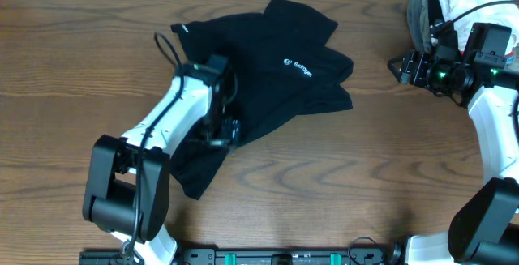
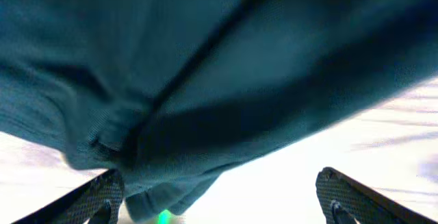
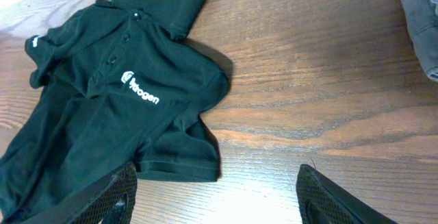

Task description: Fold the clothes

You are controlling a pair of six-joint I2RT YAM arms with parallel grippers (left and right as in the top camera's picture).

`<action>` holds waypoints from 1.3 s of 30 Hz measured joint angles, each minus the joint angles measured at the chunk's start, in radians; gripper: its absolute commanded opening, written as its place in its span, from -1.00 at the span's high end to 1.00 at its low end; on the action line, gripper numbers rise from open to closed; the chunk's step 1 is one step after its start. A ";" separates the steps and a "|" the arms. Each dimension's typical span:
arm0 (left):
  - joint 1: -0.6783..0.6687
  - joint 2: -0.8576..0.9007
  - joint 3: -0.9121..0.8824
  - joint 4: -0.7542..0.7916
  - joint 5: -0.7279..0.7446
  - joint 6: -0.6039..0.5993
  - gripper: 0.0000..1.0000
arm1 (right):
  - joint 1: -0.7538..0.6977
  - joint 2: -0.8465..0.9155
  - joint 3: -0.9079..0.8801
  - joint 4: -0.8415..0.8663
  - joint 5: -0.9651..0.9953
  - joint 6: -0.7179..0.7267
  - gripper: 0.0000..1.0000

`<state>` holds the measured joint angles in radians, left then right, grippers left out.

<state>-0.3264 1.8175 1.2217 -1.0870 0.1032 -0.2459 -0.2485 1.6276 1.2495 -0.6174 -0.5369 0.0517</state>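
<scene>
Black short-sleeved shirt of thin soft fabric (image 1: 276, 79), small white logo on the chest: it lies crumpled on the brown wood-grain table (image 1: 365, 176), centre-left, one sleeve up top, hem trailing toward your left arm.

Your left gripper (image 1: 220, 133) moves just above the shirt's lower left part. In its wrist view the fabric (image 2: 205, 80) fills the frame just ahead of the fingers (image 2: 102, 196), which stand wide apart, nothing clamped.

Your right gripper (image 1: 397, 68) hangs over bare wood, well right of the shirt, fingers (image 3: 123, 196) spread too; the shirt (image 3: 116, 121) lies ahead and left of it.

Heap of white and grey garments (image 1: 430, 6) at the far right corner.
</scene>
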 measured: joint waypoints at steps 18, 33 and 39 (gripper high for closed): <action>0.028 -0.254 -0.374 0.349 -0.006 0.113 -0.75 | 0.040 0.000 0.000 0.009 0.014 -0.003 -0.45; 0.132 -0.253 -0.396 0.372 -0.002 0.197 -0.17 | 0.040 0.000 0.000 0.009 0.014 -0.003 -0.45; 0.132 -0.253 -0.396 0.319 0.010 0.198 -0.10 | 0.040 0.000 0.000 0.009 0.014 -0.003 -0.43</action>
<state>-0.1944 1.5642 0.8253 -0.7681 0.1127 -0.0475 -0.2081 1.6276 1.2495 -0.6086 -0.5224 0.0483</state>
